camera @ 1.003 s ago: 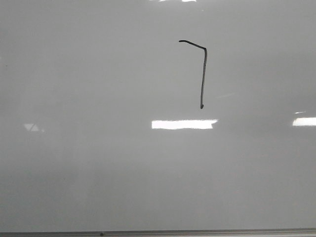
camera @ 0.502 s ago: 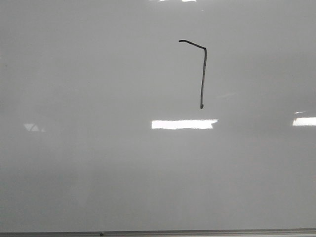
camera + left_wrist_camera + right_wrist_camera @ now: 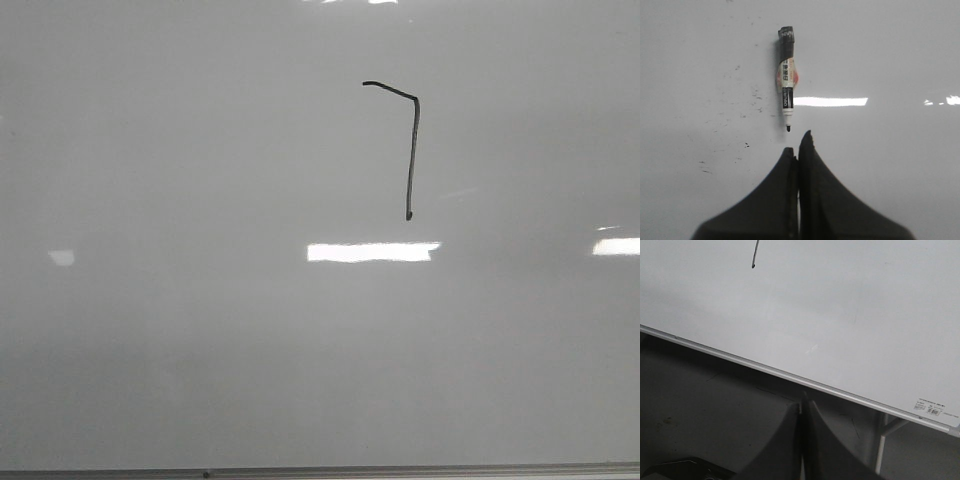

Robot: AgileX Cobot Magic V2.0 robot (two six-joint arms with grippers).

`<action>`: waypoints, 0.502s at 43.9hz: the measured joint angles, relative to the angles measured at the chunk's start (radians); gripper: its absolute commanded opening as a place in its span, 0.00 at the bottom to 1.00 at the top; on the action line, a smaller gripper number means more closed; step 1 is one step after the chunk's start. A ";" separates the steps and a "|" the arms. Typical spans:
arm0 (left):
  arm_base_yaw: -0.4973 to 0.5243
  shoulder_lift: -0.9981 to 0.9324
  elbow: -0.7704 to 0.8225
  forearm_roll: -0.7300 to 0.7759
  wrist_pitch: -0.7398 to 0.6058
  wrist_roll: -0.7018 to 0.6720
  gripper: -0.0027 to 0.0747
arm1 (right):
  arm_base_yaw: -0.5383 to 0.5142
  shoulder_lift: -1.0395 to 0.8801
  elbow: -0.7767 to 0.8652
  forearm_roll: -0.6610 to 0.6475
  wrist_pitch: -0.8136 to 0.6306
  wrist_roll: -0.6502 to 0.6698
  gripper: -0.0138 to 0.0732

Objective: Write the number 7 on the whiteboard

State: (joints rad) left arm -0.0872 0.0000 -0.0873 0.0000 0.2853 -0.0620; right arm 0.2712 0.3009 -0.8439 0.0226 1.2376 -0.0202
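Change: on the whiteboard point(image 3: 200, 330) the small bright patch at the left edge point(image 3: 61, 257) is now a plain blur, where half a second ago it showed a little triangular shape; the number 7 point(image 3: 411, 150) sits exactly as it did, and the wide reflections beneath it have not shifted
Number 7: thin black line, upper right of centre in the front view; a short sloping top bar meets a long near-vertical stem that ends in a small dot just above the wide bright reflection point(image 3: 372, 251); my right wrist camera catches only the foot of that stem point(image 3: 754, 260)
My left arm: held off the board, looking flat onto it; my left gripper point(image 3: 798, 150) points at the marker point(image 3: 786, 75) without touching it
Marker: lies on the board, uncapped tip towards my left fingertips, a clear gap between tip and fingers point(image 3: 810, 170); black body with a white and red label; small dark specks dot the board beside it
Left jaws: pressed together, nothing between them
My right arm: drawn back below the board's grey metal edge strip point(image 3: 790, 374); my right gripper point(image 3: 802, 405) hangs over the dark floor point(image 3: 700, 410), with a pale stand leg point(image 3: 882, 445) to one side
Right jaws: closed against each other, empty; a small label point(image 3: 930, 409) sits at the board's corner
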 measured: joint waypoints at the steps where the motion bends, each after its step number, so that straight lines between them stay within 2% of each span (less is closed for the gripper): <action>1: 0.004 -0.004 0.022 0.000 -0.025 0.000 0.01 | 0.000 0.000 0.000 0.000 0.000 0.000 0.08; 5: 0.014 -0.006 0.093 0.000 -0.127 0.000 0.01 | 0.000 0.000 0.000 0.000 0.000 0.000 0.08; 9: 0.017 -0.006 0.095 0.025 -0.185 0.000 0.01 | 0.000 0.000 0.000 0.000 0.000 0.000 0.08; 22: 0.026 -0.006 0.095 0.108 -0.237 0.000 0.01 | 0.000 0.000 0.000 0.000 0.000 0.000 0.08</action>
State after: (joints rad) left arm -0.0607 -0.0064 0.0075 0.1080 0.0481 -0.0620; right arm 0.2712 0.3009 -0.8439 0.0226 1.2376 -0.0202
